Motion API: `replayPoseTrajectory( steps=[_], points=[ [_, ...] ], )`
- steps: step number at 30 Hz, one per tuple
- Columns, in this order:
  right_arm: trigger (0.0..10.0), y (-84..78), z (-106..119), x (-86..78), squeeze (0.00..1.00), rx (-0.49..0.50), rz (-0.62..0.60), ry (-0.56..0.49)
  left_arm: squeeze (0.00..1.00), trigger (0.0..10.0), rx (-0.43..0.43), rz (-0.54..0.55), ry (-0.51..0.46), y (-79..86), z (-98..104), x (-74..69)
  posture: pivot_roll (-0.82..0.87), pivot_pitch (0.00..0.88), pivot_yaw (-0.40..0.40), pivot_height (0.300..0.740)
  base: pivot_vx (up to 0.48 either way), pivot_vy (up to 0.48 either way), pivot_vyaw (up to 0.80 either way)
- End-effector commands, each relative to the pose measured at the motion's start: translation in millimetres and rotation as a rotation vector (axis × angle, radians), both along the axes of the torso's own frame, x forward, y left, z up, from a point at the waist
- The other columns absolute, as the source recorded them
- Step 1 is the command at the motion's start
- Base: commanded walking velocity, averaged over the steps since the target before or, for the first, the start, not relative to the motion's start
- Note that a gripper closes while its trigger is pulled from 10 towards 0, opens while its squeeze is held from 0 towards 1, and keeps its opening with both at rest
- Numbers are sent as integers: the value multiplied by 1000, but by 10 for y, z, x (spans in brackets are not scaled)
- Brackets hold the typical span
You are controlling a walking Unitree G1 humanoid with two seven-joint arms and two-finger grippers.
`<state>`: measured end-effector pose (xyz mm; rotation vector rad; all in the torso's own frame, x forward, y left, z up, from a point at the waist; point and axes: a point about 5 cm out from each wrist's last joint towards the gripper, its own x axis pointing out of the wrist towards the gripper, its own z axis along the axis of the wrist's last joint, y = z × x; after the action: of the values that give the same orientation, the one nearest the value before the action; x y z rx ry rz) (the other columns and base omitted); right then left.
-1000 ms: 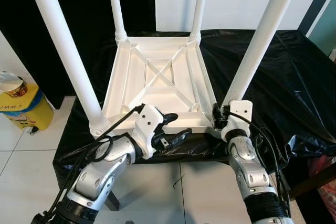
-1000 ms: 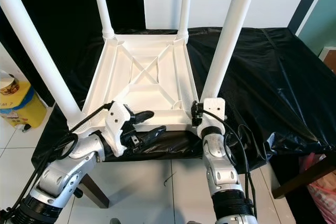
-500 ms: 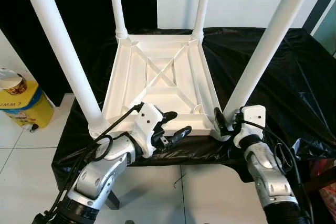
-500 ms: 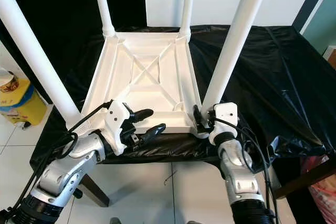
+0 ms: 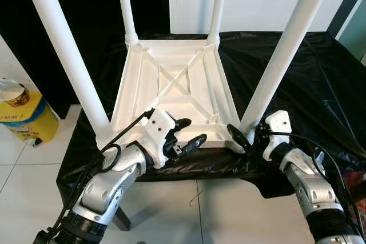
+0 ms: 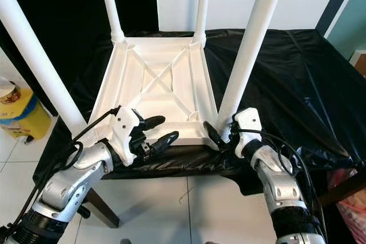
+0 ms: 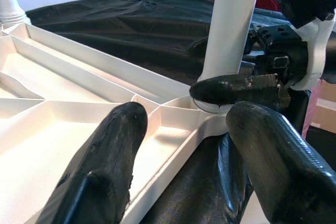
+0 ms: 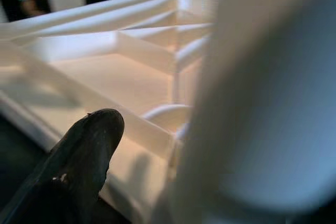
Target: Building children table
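The white plastic table lies upside down on a black cloth, ribbed underside up, four legs upright. The left gripper straddles its near rim, fingers spread; the right gripper is open by the near right leg at its base.

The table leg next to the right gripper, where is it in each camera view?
Left eye: near right leg, rising from the tabletop's near right corner.
Right eye: same leg, right of centre.
Left wrist: white post beyond the fingers.
Right wrist: blurred white mass, very close.
Shared landmark: the ribbed underside of the tabletop.
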<state>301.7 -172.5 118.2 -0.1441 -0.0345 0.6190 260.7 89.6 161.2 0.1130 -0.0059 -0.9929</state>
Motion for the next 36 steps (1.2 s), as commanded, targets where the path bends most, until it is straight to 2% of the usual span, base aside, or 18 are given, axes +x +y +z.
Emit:
replayPoseTrajectory(
  steps=[1, 3, 4, 5, 14, 15, 16, 23, 28, 36],
  points=[
    [10000, 8, -27, 8, 0, -21, 25, 12, 0, 10000, 11, -70, 5, -19, -2, -12, -51, 0, -8, 740, 0, 0, 0],
    [10000, 29, -23, 55, 0, -41, 46, 14, 0, 10000, 22, -82, 13, -29, -16, -8, -51, 0, -8, 740, 0, 0, 0],
    [2549, 37, -20, 93, 0, -56, 57, 17, 0, 10000, 31, -95, 27, -38, -34, -12, -49, 0, -10, 740, 0, 0, 0],
    [0, 38, -26, 113, 0, -74, 67, 18, 0, 10000, 44, -108, 40, -45, -59, -23, -47, 0, -11, 740, 0, 0, 0],
    [0, -21, -108, 117, 0, -98, 76, 43, 0, 10000, 82, -126, 66, -27, -124, -44, -51, 0, -19, 740, 0, 0, 0],
    [5608, -16, -119, 106, 0, -85, 78, 50, 0, 10000, 82, -129, 65, -31, -123, -43, -53, 0, -20, 740, 0, 0, 0],
    [10000, -13, -123, 95, 0, -75, 79, 52, 0, 10000, 84, -130, 62, -36, -121, -40, -53, 0, -21, 740, 0, 0, 0],
    [10000, 0, -156, 72, 0, -23, 37, 54, 0, 10000, 110, -127, 50, -43, -127, -25, -54, 0, -27, 740, 0, 0, 0],
    [10000, 44, -253, 50, 0, -64, -70, 69, 0, 10000, 100, -119, 44, -50, -122, -35, -51, 0, -32, 740, 0, 0, 0],
    [10000, 118, -292, 17, 0, -42, -148, 78, 0, 10000, 93, -118, 44, -53, -126, -63, -50, 0, -35, 740, 0, 0, 0]
  ],
)
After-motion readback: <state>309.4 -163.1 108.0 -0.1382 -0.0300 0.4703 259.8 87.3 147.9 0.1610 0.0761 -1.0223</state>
